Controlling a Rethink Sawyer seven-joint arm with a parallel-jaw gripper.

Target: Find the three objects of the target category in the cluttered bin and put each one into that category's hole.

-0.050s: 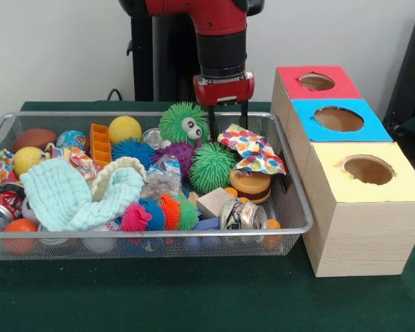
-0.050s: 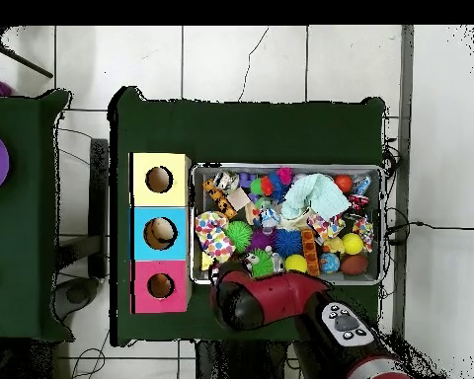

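A dark green tabletop [image 1: 194, 304] filled the lower frame of the front view, carrying a wire mesh bin [image 1: 290, 228] at centre left and a wooden box [image 1: 360, 235] at right. The box's three round holes were topped, from upper to lower frame, by a red panel [image 1: 290, 81], a blue panel [image 1: 308, 114] and a yellow panel [image 1: 401, 181]. The red and black arm [image 1: 220, 34] came down at top centre. Its gripper [image 1: 227, 123] hung with fingers spread and nothing between them, just to the right of a green spiky ball with eyes [image 1: 176, 121] at the bin's upper edge. Lower lay a pale green cloth [image 1: 69, 197], another green spiky ball [image 1: 211, 167], a patterned cloth [image 1: 252, 149] and a yellow ball [image 1: 124, 128].
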